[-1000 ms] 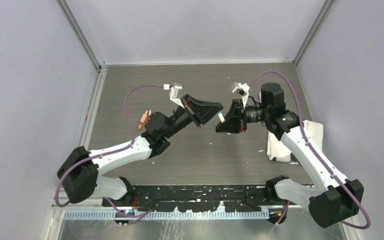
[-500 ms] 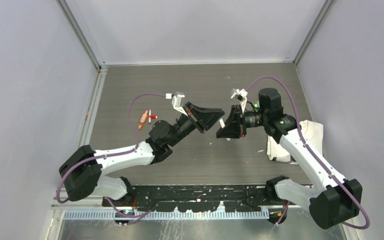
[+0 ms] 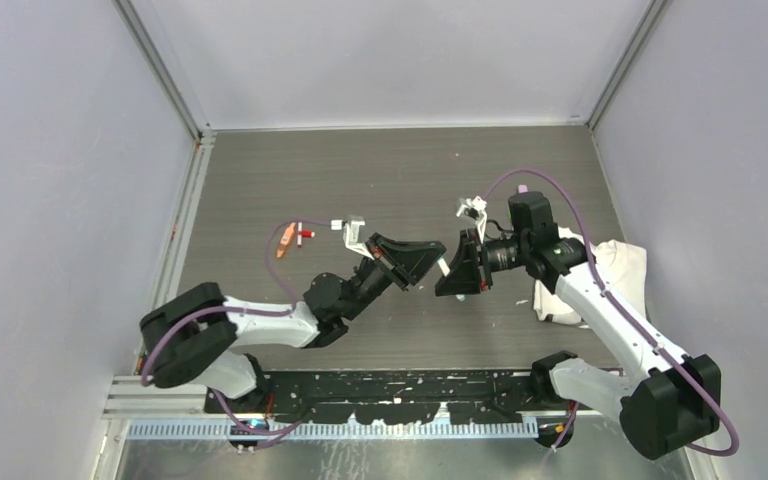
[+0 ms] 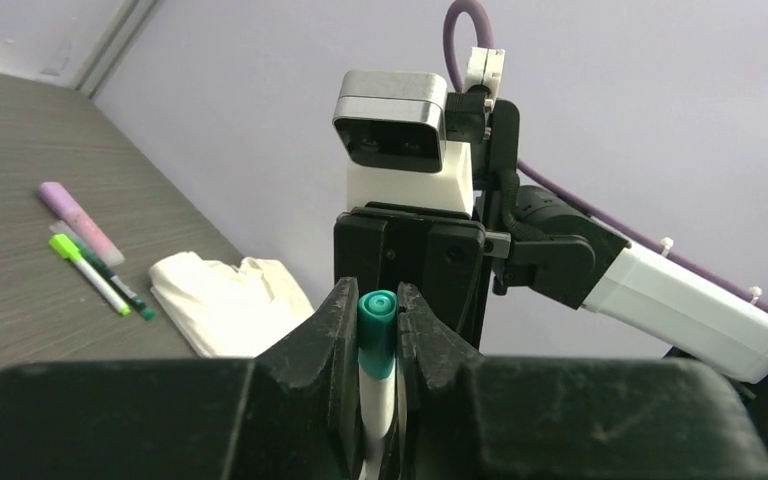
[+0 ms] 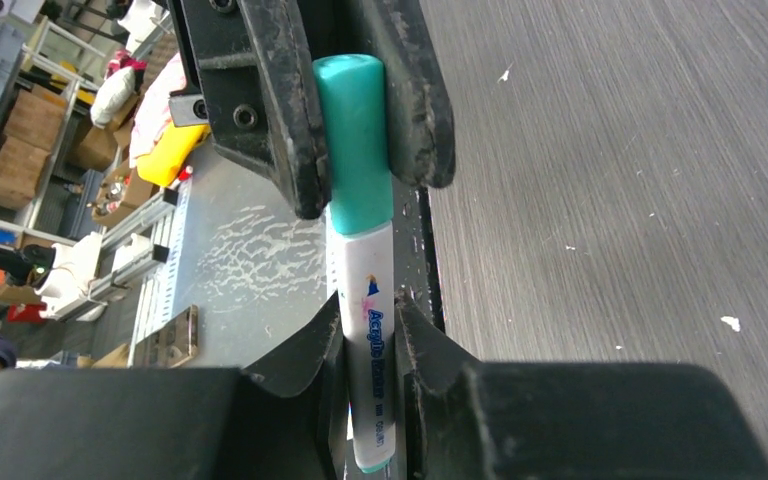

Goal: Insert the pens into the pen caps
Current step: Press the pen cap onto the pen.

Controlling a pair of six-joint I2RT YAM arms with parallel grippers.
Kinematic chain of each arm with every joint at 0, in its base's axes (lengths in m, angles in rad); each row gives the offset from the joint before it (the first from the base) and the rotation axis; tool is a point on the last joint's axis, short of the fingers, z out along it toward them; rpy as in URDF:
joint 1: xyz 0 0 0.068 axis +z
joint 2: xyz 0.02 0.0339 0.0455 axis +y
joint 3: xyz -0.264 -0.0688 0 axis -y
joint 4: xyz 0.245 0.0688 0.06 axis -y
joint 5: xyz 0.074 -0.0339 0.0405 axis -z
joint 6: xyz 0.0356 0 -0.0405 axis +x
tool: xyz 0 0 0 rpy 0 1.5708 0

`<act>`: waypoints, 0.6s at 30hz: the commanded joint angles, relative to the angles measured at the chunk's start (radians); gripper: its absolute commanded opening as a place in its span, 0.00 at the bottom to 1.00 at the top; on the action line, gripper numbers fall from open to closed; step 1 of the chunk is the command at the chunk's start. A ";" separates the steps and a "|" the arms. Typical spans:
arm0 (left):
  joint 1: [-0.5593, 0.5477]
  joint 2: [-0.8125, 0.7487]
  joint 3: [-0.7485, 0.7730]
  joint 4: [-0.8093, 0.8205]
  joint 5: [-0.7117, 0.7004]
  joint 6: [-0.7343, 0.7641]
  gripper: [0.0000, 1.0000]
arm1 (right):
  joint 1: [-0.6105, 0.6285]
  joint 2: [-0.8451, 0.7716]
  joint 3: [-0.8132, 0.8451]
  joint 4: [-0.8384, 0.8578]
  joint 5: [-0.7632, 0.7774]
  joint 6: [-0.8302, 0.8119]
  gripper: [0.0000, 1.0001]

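A white pen (image 5: pixel 371 340) with a teal pen cap (image 5: pixel 356 130) on its end spans the gap between my two grippers above the table's middle. My left gripper (image 4: pixel 377 303) is shut on the teal pen cap (image 4: pixel 377 330). Facing it, my right gripper (image 5: pixel 370 322) is shut on the pen's white body. In the top view, the left gripper (image 3: pixel 426 264) and right gripper (image 3: pixel 450 270) nearly meet, with the pen (image 3: pixel 443 265) between them. A purple-pink pen (image 4: pixel 80 215), a bright-green-tipped pen (image 4: pixel 90 273) and a dark green pen (image 4: pixel 118 283) lie on the table.
An orange piece (image 3: pixel 285 241) and a small red-and-white one (image 3: pixel 304 235) lie at the table's left. A crumpled white cloth (image 3: pixel 620 265) lies by the right wall under the right arm. White specks dot the dark table (image 3: pixel 380 170).
Both arms have drawn back toward the near edge together, keeping the pen between them. The left arm has moved off the red piece, which now shows.
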 commanded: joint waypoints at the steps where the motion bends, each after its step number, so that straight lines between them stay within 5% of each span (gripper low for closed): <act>1: -0.162 0.167 -0.067 0.096 0.407 -0.137 0.01 | -0.038 0.002 0.033 0.341 0.157 0.051 0.01; 9: -0.181 0.147 -0.152 0.095 0.451 -0.214 0.01 | -0.050 0.004 0.080 0.209 0.259 -0.058 0.01; 13: -0.186 0.038 -0.156 -0.076 0.510 -0.224 0.01 | -0.045 0.005 0.089 0.162 0.263 -0.108 0.01; 18: -0.187 0.023 -0.105 -0.143 0.513 -0.173 0.01 | -0.035 0.003 0.071 0.189 0.133 -0.105 0.01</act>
